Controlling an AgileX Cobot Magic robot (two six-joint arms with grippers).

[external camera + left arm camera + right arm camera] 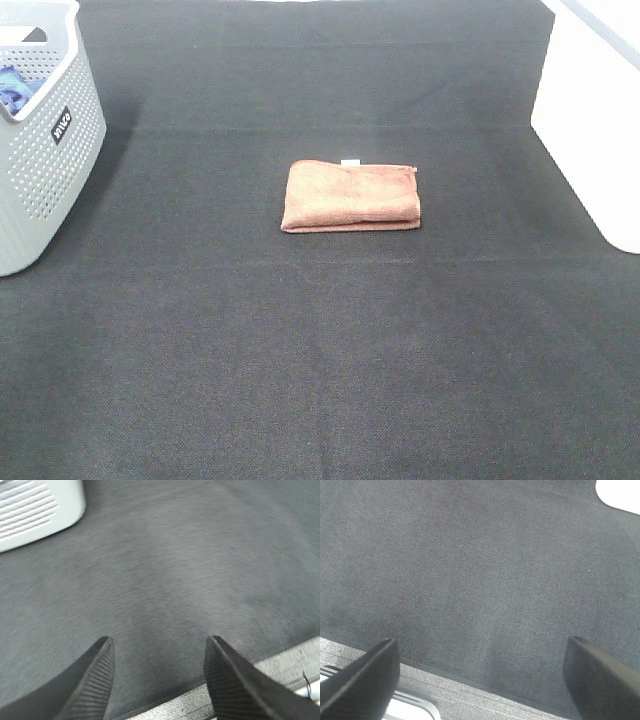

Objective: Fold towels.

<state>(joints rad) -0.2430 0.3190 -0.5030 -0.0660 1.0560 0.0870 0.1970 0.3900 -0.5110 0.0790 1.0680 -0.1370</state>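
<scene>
Lab bench: black mat (pixel 300 380), laundry basket (pixel 50 170).

Only the gripper fingers are showing of the robot's body, and only in the two wrist views. The left gripper (pixel 157 680) is showing two dark grey, nearly black fingers (pixel 92 680) tapering to blunt tips, their inner faces carrying fine parallel ridges. The right gripper (pixel 482 672) is showing two fingers (pixel 365 677) of the same matte black, wedge-shaped with rounded tips; their surfaces are looking smooth here, any ribbing being too blurred to make out.
</scene>
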